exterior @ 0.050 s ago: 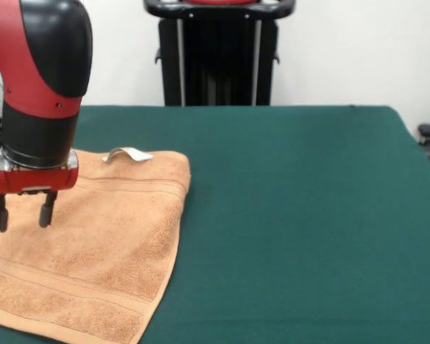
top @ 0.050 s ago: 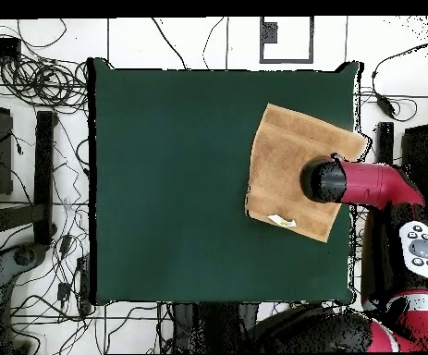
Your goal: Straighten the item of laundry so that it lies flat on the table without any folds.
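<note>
The item of laundry (exterior @ 0.050 s ago: 107,244) is an orange-tan towel spread on the table (exterior @ 0.050 s ago: 294,215) at the front view's left, with band stripes near its close edge and a white tag (exterior @ 0.050 s ago: 129,154) curled up at its far edge. In the overhead view the towel (top @ 0.050 s ago: 287,157) lies by the table's (top @ 0.050 s ago: 180,176) right edge, with the tag (top @ 0.050 s ago: 282,221) on its lower edge. My gripper (exterior @ 0.050 s ago: 23,210) hangs open just above the towel's left part, two dark fingers apart, nothing between them. From overhead the arm's head (top @ 0.050 s ago: 324,180) hides the fingers.
The towel's right corner reaches the table's right edge in the overhead view (top @ 0.050 s ago: 363,143). Cables and equipment (top @ 0.050 s ago: 32,166) lie on the floor around the table. The robot's base (exterior @ 0.050 s ago: 218,54) stands beyond the table's right edge in the overhead view.
</note>
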You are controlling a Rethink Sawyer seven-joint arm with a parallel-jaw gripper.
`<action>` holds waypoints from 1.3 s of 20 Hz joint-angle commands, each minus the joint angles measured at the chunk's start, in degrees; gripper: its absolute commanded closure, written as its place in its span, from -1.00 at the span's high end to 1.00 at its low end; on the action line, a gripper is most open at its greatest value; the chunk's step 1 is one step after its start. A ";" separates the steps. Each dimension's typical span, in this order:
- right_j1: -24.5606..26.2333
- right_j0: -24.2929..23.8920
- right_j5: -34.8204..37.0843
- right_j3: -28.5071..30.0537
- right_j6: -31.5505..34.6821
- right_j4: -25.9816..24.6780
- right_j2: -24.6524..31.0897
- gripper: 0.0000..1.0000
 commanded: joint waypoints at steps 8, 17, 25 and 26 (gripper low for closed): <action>4.17 -1.83 2.27 8.76 -4.96 0.46 12.37 1.00; 6.26 -0.76 -1.71 8.17 -1.70 -2.79 10.27 1.00; 7.96 0.15 -5.15 8.13 0.69 -4.14 8.48 1.00; 8.17 0.17 -5.40 8.09 0.93 -4.12 8.40 1.00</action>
